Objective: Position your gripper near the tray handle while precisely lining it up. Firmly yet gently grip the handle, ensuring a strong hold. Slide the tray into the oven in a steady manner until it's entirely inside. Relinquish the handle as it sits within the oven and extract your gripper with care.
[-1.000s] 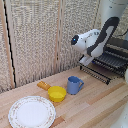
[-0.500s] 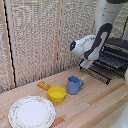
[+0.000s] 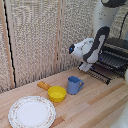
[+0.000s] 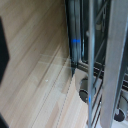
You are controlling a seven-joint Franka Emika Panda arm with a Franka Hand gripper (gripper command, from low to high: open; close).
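Right, the gripper (image 3: 90,68) sits down at the tray (image 3: 111,61) poking out of the oven (image 3: 116,50); jaw opening impossible to tell.

Blue mug (image 3: 74,84) beside yellow pan (image 3: 55,92), patterned plate (image 3: 31,112) — wooden table (image 3: 95,107)

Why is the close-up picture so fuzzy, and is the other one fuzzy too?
In the wrist view the tray bars sit very close and look smeared, while the table grain is soft; one corner is black. The exterior view is grainy, but the mug and plate still read clearly.
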